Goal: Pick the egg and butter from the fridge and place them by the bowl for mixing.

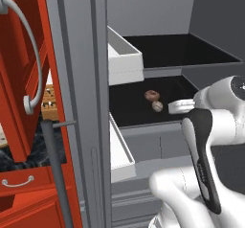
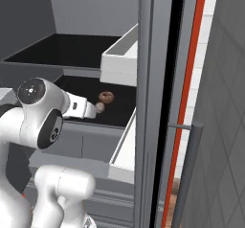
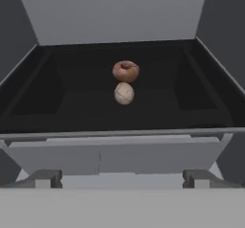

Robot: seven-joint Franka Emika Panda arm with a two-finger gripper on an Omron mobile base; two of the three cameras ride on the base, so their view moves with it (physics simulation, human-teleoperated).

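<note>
While the tool (image 3: 119,178) stands spread and empty at the front edge of the fridge (image 1: 158,141) shelf, the egg (image 3: 124,93) lies mid-shelf, touching a brown ring-shaped item (image 3: 126,71) behind it. A careless approach could roll the egg away or catch the ring instead.

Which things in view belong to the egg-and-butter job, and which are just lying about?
Job in hand: egg; fridge; end effector, open, facing the shelf.
Lying about: brown ring-shaped item just behind the egg; white door bins; red cupboard.
</note>
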